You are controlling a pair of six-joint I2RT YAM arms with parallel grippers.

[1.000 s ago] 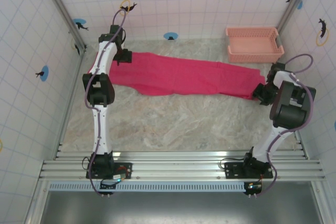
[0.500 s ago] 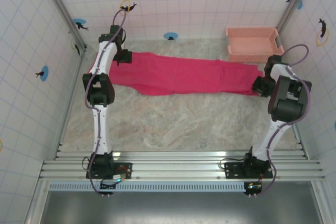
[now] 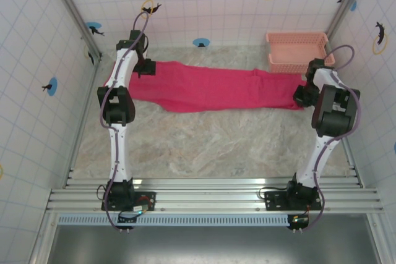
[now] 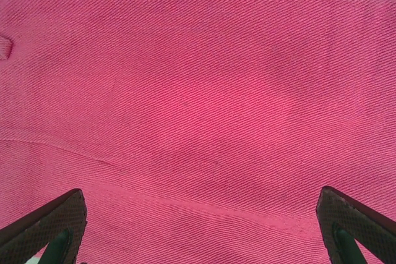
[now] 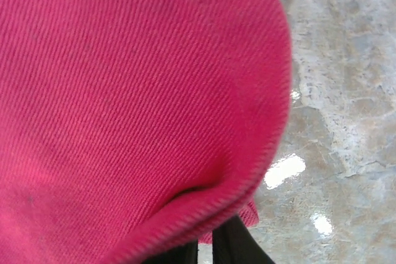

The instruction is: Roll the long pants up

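Note:
The long pants [image 3: 210,88] lie flat and stretched sideways across the back of the marble table, bright pink-red. My left gripper [image 3: 145,66] hovers over their left end. In the left wrist view its fingers stand wide apart at the bottom corners, open [image 4: 201,221], with only pants fabric [image 4: 198,91] beneath. My right gripper [image 3: 301,96] sits at the right end of the pants. In the right wrist view its black fingers [image 5: 211,248] are shut on the stitched hem, and the fabric [image 5: 124,91] bulges up over them.
A salmon-pink lattice basket [image 3: 297,51] stands at the back right, just behind the right gripper. Tiled walls close in the table on three sides. Bare marble tabletop [image 3: 210,146] stretches in front of the pants.
The right gripper has moved back onto the end of the pants leg and closed on the hem. That end has drawn slightly left. The left arm has not moved.

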